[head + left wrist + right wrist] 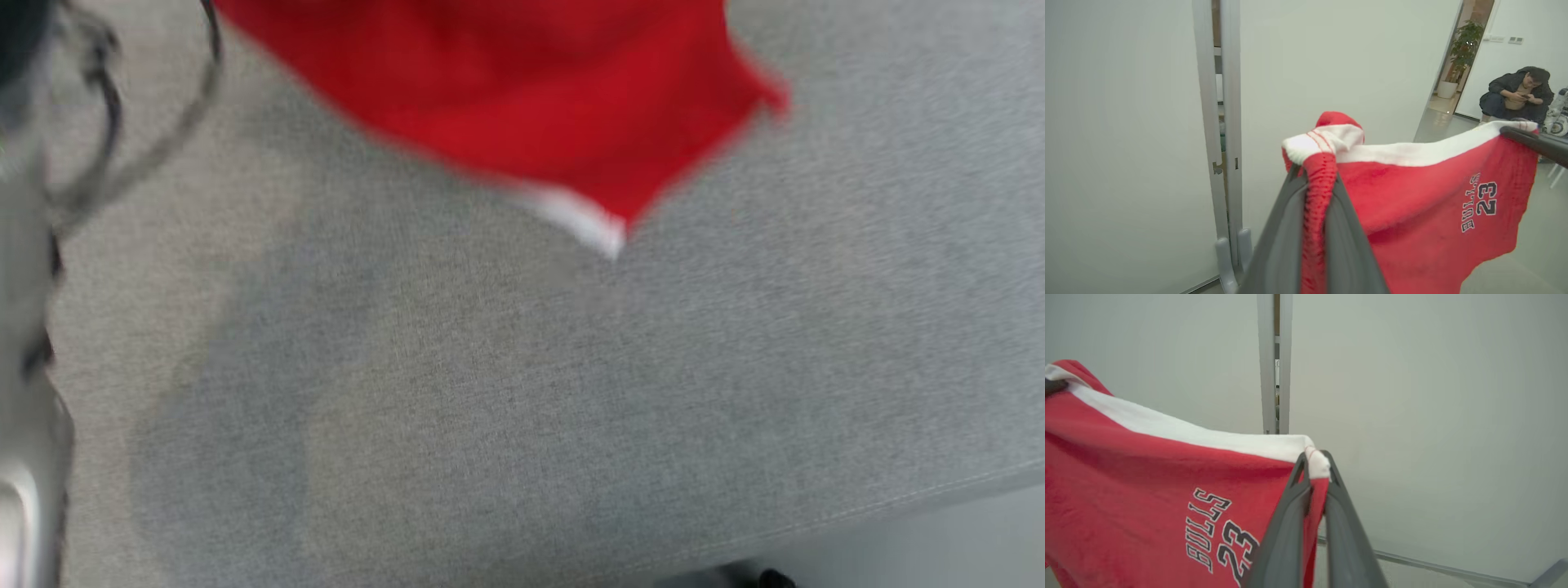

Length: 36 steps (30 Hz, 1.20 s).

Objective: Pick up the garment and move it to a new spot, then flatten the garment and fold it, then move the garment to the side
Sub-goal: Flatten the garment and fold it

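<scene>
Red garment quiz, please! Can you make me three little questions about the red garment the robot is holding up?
1. True or false: the left gripper and the right gripper are both shut on the red garment.
2. Pick one: which number is printed on the garment, under its white band? A) 23 B) 32 C) 7
3. Fill the gap: in the head view, the surface under the garment is ____ in colour.

Key: 1 true; 2 A; 3 grey.
</scene>
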{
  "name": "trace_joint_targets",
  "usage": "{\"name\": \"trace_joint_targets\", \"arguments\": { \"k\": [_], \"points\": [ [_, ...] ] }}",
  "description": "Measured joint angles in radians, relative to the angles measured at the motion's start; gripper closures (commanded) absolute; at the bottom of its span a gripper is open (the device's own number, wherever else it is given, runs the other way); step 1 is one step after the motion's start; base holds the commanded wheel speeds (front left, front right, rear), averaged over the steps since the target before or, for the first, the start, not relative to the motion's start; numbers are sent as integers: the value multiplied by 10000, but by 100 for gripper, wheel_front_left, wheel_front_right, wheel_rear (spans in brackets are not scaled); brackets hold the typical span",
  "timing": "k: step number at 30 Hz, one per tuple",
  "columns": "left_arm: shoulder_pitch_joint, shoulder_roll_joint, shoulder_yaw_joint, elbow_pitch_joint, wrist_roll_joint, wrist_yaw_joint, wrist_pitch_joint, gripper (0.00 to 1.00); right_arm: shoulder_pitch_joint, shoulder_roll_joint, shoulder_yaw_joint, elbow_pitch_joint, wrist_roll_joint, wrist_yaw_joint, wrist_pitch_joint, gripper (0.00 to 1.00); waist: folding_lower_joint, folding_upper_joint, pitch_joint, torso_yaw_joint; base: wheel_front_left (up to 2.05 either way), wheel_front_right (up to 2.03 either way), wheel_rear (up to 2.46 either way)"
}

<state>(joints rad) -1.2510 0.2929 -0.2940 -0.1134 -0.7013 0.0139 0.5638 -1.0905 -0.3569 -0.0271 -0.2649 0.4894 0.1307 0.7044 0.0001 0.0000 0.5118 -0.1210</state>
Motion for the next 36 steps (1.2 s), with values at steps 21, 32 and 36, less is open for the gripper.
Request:
{"name": "trace_joint_targets", "arguments": {
  "k": [21, 32, 36],
  "points": [
    [-186, -884, -1398, 7173, 694, -1415, -8207, 100, -1084, 577, 3611, 6782, -2771, 8, -8742, 100, 1, 0, 2192, 25, 0, 0, 0],
    [6389, -408, -980, 2625, 274, -1455, -8263, 100, 5108, -2621, 3106, 3091, -495, 27, -9219, 100, -2, 0, 437, 371, 0, 0, 0],
    [8532, -453, -1254, 1394, 420, -1045, -8263, 100, 7269, -3014, 2562, 1726, -320, 23, -8742, 100, -2, 0, -387, 533, 0, 0, 0]
  ]
}}
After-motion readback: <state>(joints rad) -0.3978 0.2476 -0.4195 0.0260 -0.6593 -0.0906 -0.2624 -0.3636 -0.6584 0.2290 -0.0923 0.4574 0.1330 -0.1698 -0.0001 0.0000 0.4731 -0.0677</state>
